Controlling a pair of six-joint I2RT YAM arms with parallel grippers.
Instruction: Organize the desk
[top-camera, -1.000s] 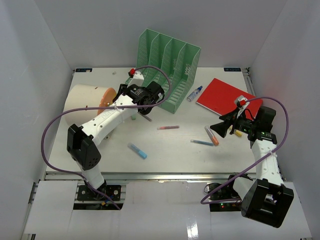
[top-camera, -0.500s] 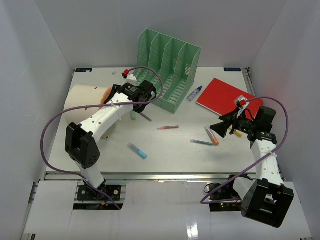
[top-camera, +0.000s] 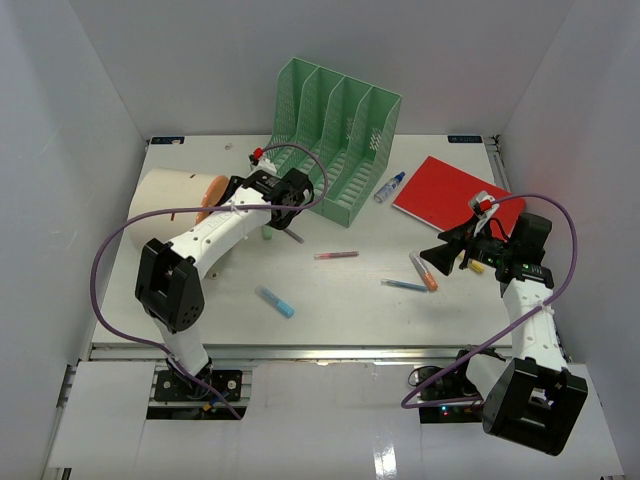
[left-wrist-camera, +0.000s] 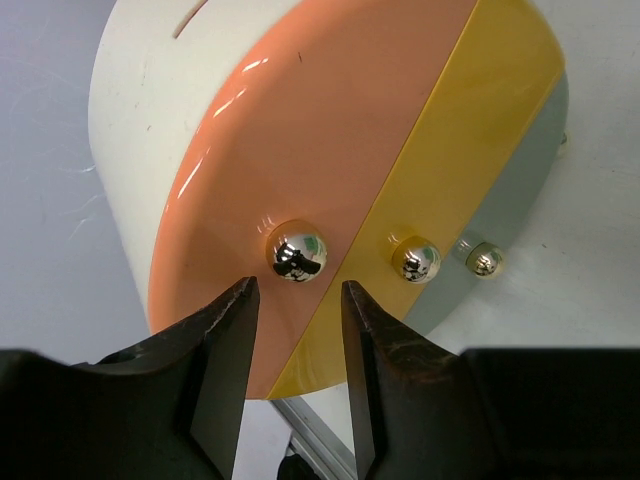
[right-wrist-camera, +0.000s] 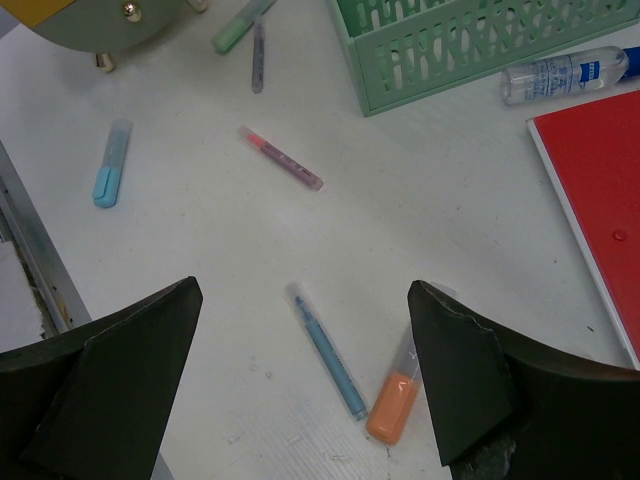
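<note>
Desk (top-camera: 340, 300), spread under my arms, pens (top-camera: 336, 255) loose: left gripper (left-wrist-camera: 297, 300) has shifted slightly, to knob (left-wrist-camera: 297, 250) of orange drawer (left-wrist-camera: 300, 130), half-open (nothing held); right gripper (right-wrist-camera: 302, 295) wide, empty. Drawer pull likely next.

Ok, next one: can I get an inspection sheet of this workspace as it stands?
Surface: white desk, metal rail at front; no spills seen.
Job's things: the desk; on it a round drawer organiser left, file rack back, notebook right.
Clutter: bottle, pink marker, blue pen, orange highlighter, blue highlighter, green highlighter, grey pen, all lying loose.
Grippers: left tool open, just short of a gold knob on the orange drawer; right tool wide open above the pens, empty.
Cables: purple cable looped off the left arm, another off the right.
Surroundings: white walls; nothing else seen.
</note>
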